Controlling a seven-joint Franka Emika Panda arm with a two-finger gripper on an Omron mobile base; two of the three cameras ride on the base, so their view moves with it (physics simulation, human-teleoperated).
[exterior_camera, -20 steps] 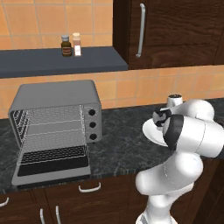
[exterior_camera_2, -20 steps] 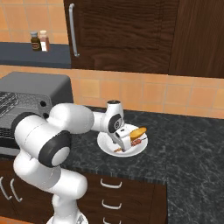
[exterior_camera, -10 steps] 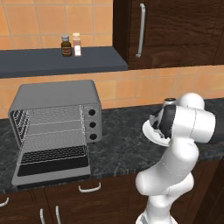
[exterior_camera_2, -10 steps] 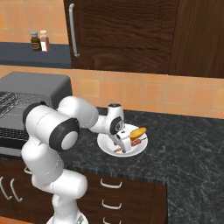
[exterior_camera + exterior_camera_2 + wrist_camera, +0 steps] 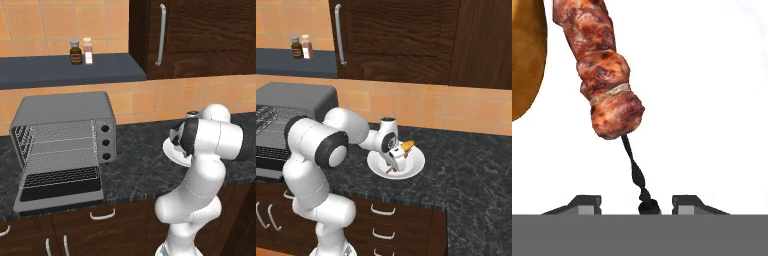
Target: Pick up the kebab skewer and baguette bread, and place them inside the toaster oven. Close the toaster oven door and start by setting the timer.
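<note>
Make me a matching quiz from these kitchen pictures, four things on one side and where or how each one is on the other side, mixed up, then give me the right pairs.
Things:
1. kebab skewer
2. baguette bread
3. toaster oven door
4. two small bottles

Places or states:
A. folded down open onto the counter
B. standing on the dark shelf above the toaster oven
C. golden loaf lying on the white plate beside the meat
D. dark twisted handle end between the tips of the gripper

Pairs: 1-D, 2-C, 3-A, 4-B
</note>
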